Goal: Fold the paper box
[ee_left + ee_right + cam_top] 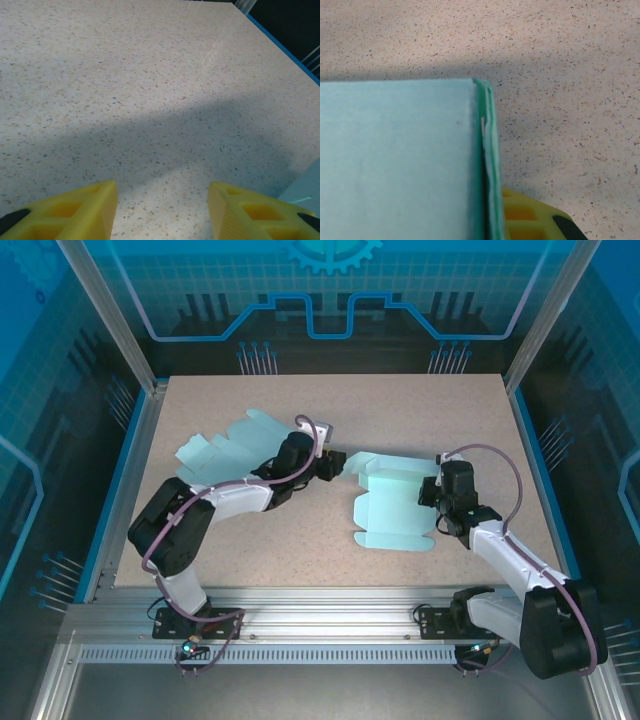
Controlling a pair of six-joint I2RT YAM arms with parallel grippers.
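Note:
The paper box (392,502) is a pale teal card blank lying right of the table's middle, with some of its walls folded up. My right gripper (431,497) is at its right side, shut on the upright doubled wall (487,165). One yellow finger (532,220) shows outside that wall and the other is hidden behind the panel (395,160). My left gripper (337,464) hovers just off the box's left flap. It stands open (162,210) over bare table, nothing between its yellow fingers (75,207). A corner of the box (307,190) shows to its right.
A second teal blank (228,445) lies flat at the back left, partly under the left arm. The speckled tabletop (420,410) ends in a blue rim (118,475) and aluminium posts. There is free room at the back right and along the front.

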